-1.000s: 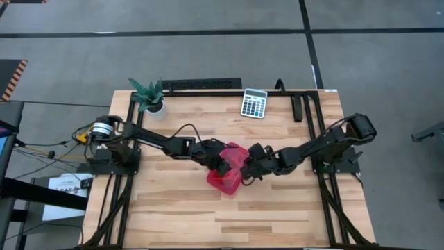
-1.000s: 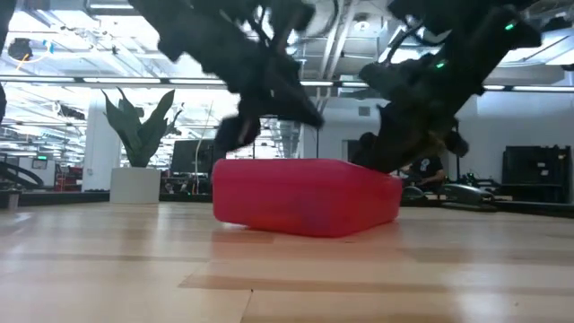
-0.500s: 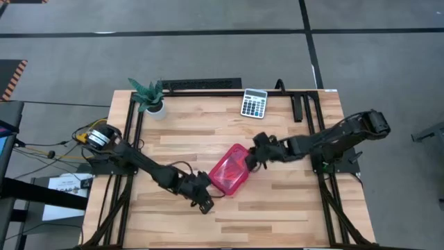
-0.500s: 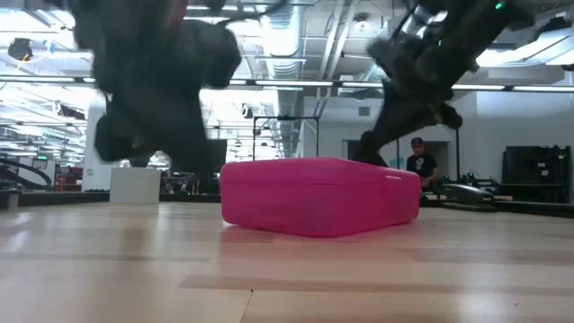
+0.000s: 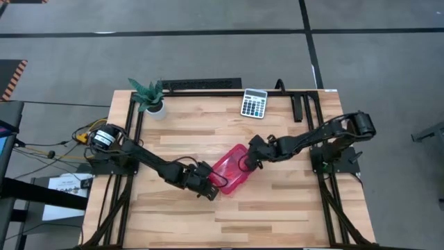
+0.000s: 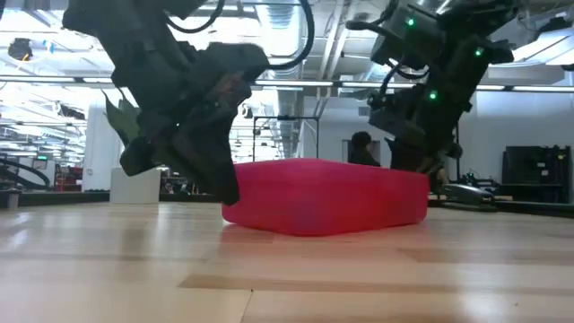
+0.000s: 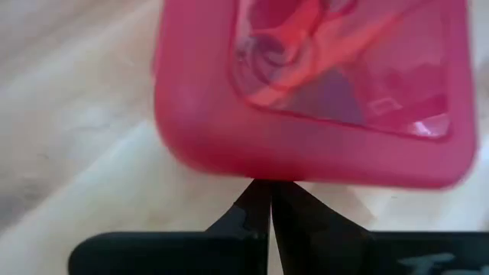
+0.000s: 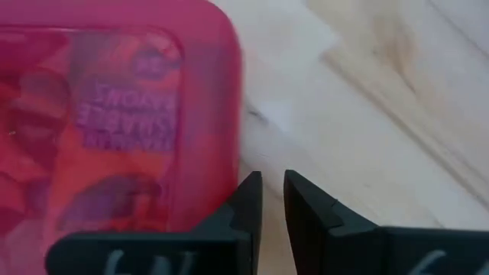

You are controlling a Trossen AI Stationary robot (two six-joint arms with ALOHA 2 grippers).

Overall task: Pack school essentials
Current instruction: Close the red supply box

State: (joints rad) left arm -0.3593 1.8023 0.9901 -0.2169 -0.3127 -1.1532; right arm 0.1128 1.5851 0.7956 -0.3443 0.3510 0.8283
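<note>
The red hinged case (image 5: 229,173) lies closed and flat on the table's middle, also in the low view (image 6: 327,196). Through its see-through lid, scissor handles (image 7: 284,47) and a printed box (image 8: 130,107) show inside. My left gripper (image 5: 209,189) sits low at the case's near-left end, fingers shut (image 7: 268,186). My right gripper (image 5: 250,162) sits low at the case's far-right corner (image 8: 269,179), fingers shut to a narrow slit. Pencils and the blue piece cannot be made out. My left gripper has its shut fingertips (image 7: 260,200) against the case's side wall (image 7: 263,172) at the near-left end, coming slanting down from the near-left. The case lies flat on the table. My right gripper's one finger (image 8: 246,195) stands right beside the case's corner wall (image 8: 229,179); whether it touches cannot be told.
A grey calculator (image 5: 254,103) lies near the far edge, and a potted plant (image 5: 148,96) stands at the far-left corner. A dark frame runs round the table. Bare wood lies along the near side (image 5: 229,222). A person (image 6: 360,148) shows in the room beyond.
Both grippers were over the case one second ago. My left gripper swung off toward the near edge, then came back to the case's near-left end. My right gripper drew back toward the right, then returned to the far-right corner. The case shifted a little to the right.
</note>
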